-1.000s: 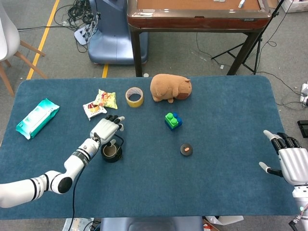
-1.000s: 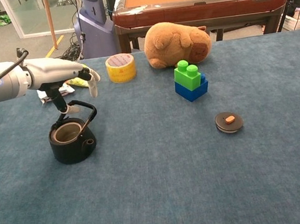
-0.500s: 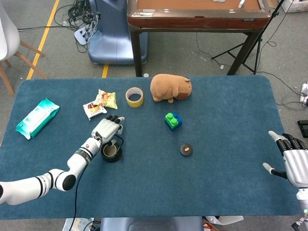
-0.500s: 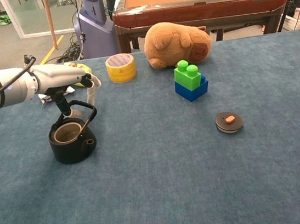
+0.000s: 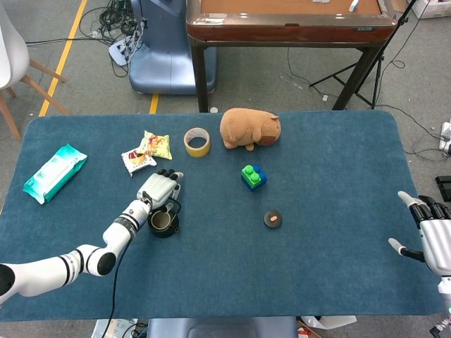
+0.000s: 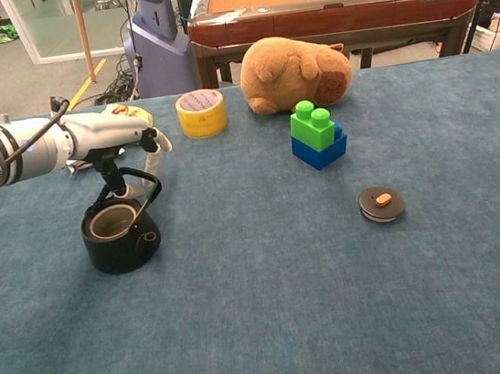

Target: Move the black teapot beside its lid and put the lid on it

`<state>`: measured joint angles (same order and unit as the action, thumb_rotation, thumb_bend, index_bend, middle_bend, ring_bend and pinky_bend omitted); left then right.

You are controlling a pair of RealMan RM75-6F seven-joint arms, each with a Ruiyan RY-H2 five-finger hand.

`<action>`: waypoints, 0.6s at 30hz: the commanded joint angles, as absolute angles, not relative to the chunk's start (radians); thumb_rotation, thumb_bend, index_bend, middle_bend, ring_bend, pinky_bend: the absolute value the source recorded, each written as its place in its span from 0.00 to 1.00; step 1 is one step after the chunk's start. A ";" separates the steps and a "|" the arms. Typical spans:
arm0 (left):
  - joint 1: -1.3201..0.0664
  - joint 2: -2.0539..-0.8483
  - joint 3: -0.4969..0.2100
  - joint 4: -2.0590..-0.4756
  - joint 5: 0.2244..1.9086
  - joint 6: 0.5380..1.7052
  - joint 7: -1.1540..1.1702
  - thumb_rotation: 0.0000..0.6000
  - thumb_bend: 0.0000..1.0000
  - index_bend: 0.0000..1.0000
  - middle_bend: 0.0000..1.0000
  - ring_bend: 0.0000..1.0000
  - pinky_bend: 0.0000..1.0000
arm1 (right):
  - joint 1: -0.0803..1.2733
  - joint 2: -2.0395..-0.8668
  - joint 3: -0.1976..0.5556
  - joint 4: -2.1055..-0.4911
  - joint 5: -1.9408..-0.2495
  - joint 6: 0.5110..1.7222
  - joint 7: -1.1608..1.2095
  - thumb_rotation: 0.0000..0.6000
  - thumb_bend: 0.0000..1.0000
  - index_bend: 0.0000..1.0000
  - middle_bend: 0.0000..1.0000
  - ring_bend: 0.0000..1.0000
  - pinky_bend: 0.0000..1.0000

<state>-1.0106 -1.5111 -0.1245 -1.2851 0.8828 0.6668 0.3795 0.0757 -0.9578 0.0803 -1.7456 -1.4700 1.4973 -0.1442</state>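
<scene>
Black and lidless, the teapot stands on the blue desk, toward its left side. The left hand hovers over the pot's handle; whether it grips the handle cannot be told. The lid lies well apart to the right, near the blocks. The right hand is spread wide at the desk's right edge, holding nothing.

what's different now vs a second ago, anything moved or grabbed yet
The left hand has edged slightly farther across the table above the black teapot's handle, with no clear grip shown. The right hand has drawn back toward the table's right edge, fingers apart and holding nothing. The teapot, its lid, the blocks, tape roll and plush toy have not moved.
</scene>
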 commanded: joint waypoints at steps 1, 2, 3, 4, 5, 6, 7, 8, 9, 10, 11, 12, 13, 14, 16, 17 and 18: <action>-1.013 -1.518 -0.126 -1.275 0.887 0.664 0.369 1.00 0.35 0.59 0.14 0.07 0.09 | 0.074 -0.958 0.081 -1.745 -1.468 1.500 -0.142 1.00 0.05 0.16 0.28 0.17 0.24; -1.013 -1.520 -0.127 -1.272 0.889 0.665 0.366 1.00 0.35 0.60 0.16 0.07 0.09 | 0.073 -0.958 0.082 -1.744 -1.468 1.500 -0.142 1.00 0.05 0.16 0.28 0.17 0.24; -1.013 -1.522 -0.128 -1.269 0.893 0.666 0.361 1.00 0.36 0.61 0.17 0.08 0.09 | 0.073 -0.958 0.082 -1.744 -1.468 1.500 -0.141 1.00 0.05 0.16 0.28 0.17 0.24; -1.012 -1.524 -0.129 -1.267 0.896 0.668 0.355 1.00 0.37 0.62 0.17 0.08 0.09 | 0.073 -0.958 0.082 -1.744 -1.468 1.501 -0.140 1.00 0.05 0.16 0.28 0.17 0.24; -1.010 -1.524 -0.131 -1.267 0.900 0.671 0.348 1.00 0.38 0.63 0.18 0.09 0.09 | 0.073 -0.958 0.083 -1.743 -1.468 1.501 -0.139 1.00 0.05 0.16 0.28 0.17 0.24; -1.007 -1.523 -0.132 -1.269 0.906 0.674 0.339 1.00 0.39 0.64 0.18 0.09 0.09 | 0.073 -0.958 0.083 -1.743 -1.468 1.502 -0.138 1.00 0.05 0.16 0.28 0.17 0.24; -1.004 -1.520 -0.133 -1.273 0.911 0.678 0.332 1.00 0.41 0.65 0.18 0.09 0.09 | 0.073 -0.958 0.084 -1.743 -1.468 1.502 -0.137 1.00 0.05 0.16 0.28 0.17 0.24; -0.999 -1.515 -0.135 -1.279 0.917 0.682 0.323 1.00 0.42 0.66 0.19 0.09 0.09 | 0.073 -0.958 0.085 -1.742 -1.468 1.501 -0.136 1.00 0.05 0.16 0.28 0.17 0.24; -0.995 -1.511 -0.136 -1.285 0.924 0.687 0.315 1.00 0.43 0.66 0.19 0.10 0.09 | 0.074 -0.959 0.085 -1.741 -1.468 1.501 -0.135 1.00 0.05 0.16 0.28 0.17 0.24; -0.990 -1.506 -0.138 -1.292 0.932 0.694 0.307 1.00 0.43 0.66 0.19 0.10 0.09 | 0.074 -0.959 0.086 -1.741 -1.468 1.501 -0.135 1.00 0.05 0.16 0.28 0.17 0.24; -0.985 -1.502 -0.139 -1.297 0.939 0.701 0.298 1.00 0.43 0.66 0.19 0.10 0.09 | 0.075 -0.960 0.086 -1.740 -1.469 1.500 -0.134 1.00 0.05 0.16 0.28 0.17 0.24; -0.979 -1.495 -0.142 -1.307 0.949 0.709 0.287 1.00 0.44 0.66 0.19 0.10 0.09 | 0.076 -0.962 0.087 -1.739 -1.469 1.499 -0.134 1.00 0.05 0.16 0.28 0.17 0.24; -0.974 -1.489 -0.145 -1.317 0.955 0.714 0.277 1.00 0.44 0.66 0.19 0.10 0.09 | 0.077 -0.963 0.088 -1.739 -1.470 1.498 -0.134 1.00 0.05 0.16 0.28 0.17 0.24; -0.970 -1.482 -0.149 -1.329 0.960 0.719 0.266 1.00 0.44 0.66 0.19 0.10 0.09 | 0.078 -0.964 0.088 -1.738 -1.470 1.497 -0.134 1.00 0.05 0.16 0.28 0.17 0.24; -0.960 -1.463 -0.159 -1.361 0.976 0.731 0.240 1.00 0.44 0.66 0.20 0.10 0.09 | 0.081 -0.967 0.089 -1.738 -1.473 1.495 -0.133 1.00 0.05 0.16 0.28 0.17 0.24; -0.954 -1.450 -0.164 -1.382 0.986 0.737 0.224 1.00 0.44 0.66 0.20 0.10 0.09 | 0.082 -0.968 0.089 -1.737 -1.475 1.495 -0.133 1.00 0.05 0.16 0.28 0.17 0.24; -0.949 -1.440 -0.168 -1.397 0.993 0.742 0.212 1.00 0.44 0.66 0.20 0.10 0.09 | 0.083 -0.968 0.089 -1.737 -1.476 1.494 -0.134 1.00 0.05 0.16 0.28 0.17 0.24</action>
